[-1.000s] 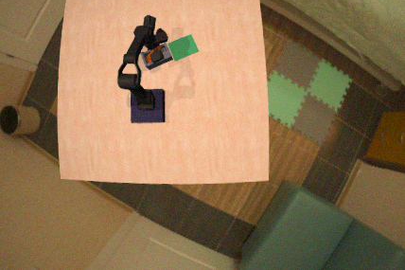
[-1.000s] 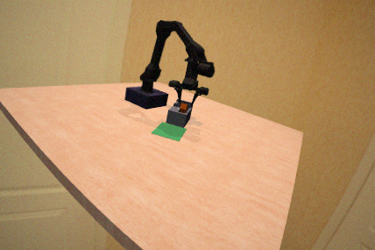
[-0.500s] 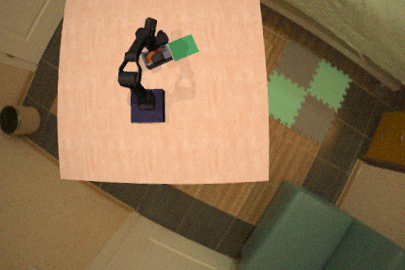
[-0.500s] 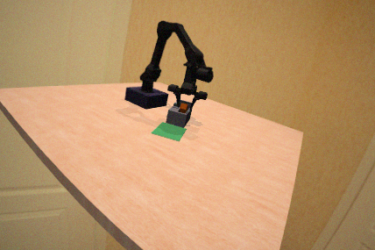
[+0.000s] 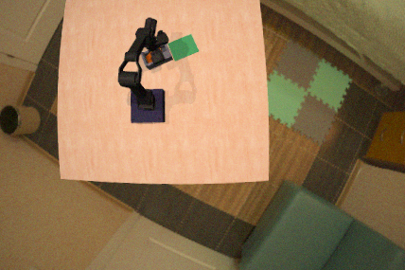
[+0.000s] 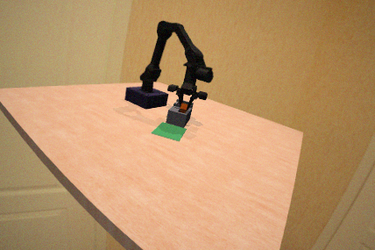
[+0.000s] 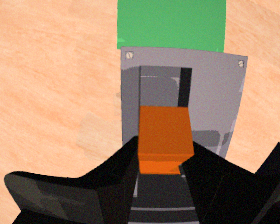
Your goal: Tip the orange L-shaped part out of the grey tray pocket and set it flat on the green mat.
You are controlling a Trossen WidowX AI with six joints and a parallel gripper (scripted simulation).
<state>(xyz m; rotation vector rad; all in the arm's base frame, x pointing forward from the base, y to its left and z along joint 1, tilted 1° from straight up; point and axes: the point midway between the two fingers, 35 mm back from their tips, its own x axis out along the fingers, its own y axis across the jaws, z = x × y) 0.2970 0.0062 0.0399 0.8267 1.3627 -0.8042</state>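
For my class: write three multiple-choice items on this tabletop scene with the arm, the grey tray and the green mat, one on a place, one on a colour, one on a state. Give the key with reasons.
1. Where is the green mat?
A. Beside the grey tray
B. Under the arm's base
C. Off the table

2. What colour is the arm's base block?
A. Dark blue
B. Green
C. Orange

3. How does the gripper stand?
A. Wide open, high above the tray
B. Closed on the raised end of the orange part
C. Resting on the mat

Key: 1 A, mat and tray touch edge to edge. 2 A, the block reads navy in the top view. 3 B, the wrist view shows both fingers against the part's tipped-up end.
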